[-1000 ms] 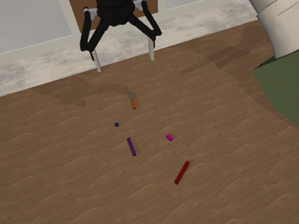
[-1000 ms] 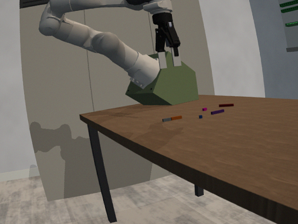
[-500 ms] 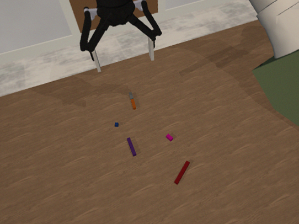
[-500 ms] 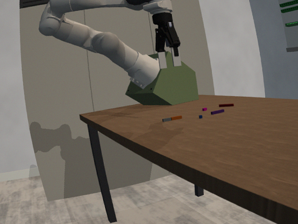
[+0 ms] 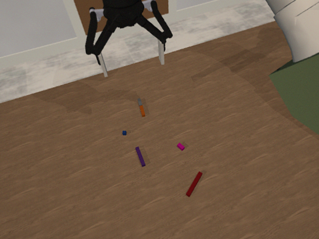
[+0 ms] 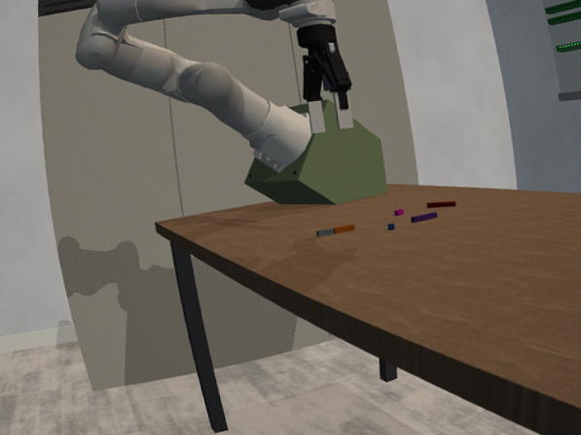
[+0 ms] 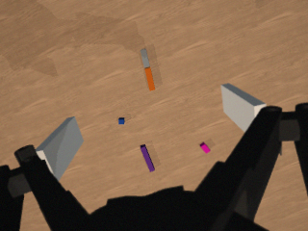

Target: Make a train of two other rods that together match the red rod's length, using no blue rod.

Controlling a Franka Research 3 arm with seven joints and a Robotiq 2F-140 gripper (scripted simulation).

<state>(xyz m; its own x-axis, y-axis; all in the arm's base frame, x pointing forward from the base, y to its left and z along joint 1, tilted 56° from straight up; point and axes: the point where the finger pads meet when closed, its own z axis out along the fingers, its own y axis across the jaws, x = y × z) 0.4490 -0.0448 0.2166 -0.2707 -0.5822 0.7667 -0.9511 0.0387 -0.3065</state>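
The black two-finger gripper (image 5: 131,60) hangs high above the far part of the brown wooden desk (image 5: 58,205), jaws spread fully, holding nothing. Below it and slightly toward the camera in the top view lie the short grey rod (image 5: 140,101) and the orange rod (image 5: 142,110), flat, end to end, long axes in one line running away from the gripper; any gap at the joint is too small to judge. Judged complete: three plus four equals seven. The small blue cube-like rod (image 5: 124,133) lies near the orange end but apart. The purple rod (image 5: 140,156), magenta rod (image 5: 180,146) and dark red rod (image 5: 193,183) lie well apart. Nothing obstructs withdrawal.
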